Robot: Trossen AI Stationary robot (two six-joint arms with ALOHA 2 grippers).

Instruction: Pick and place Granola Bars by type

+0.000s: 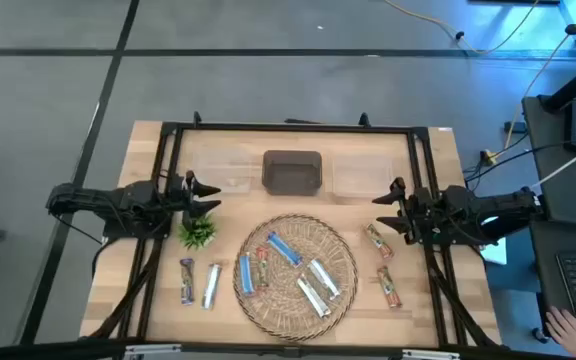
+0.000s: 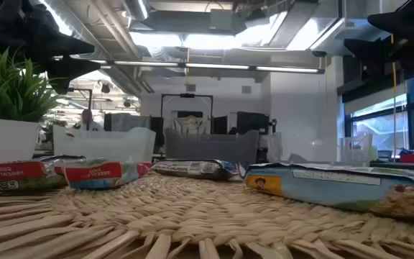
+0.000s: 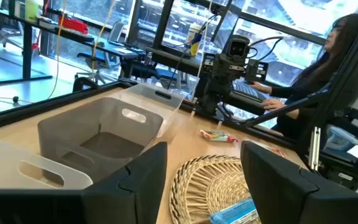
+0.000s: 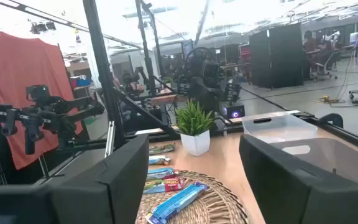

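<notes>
Sorting looks barely begun. Both grippers, left [image 1: 206, 196] and right [image 1: 386, 210], hover spread open and empty. Most bars [image 1: 281, 246] lie on the tray [image 1: 340, 243] between them; bins [image 1: 292, 172] seem empty. Next: descend onto one bar.

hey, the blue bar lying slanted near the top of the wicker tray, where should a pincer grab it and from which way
Grip the blue bar at its middle, across the narrow width, coming straight down from above. It lies flat and slanted on the wicker tray, its long edges free, so turn the pincer to match the slant. Both pincers, left and right, are open.
</notes>
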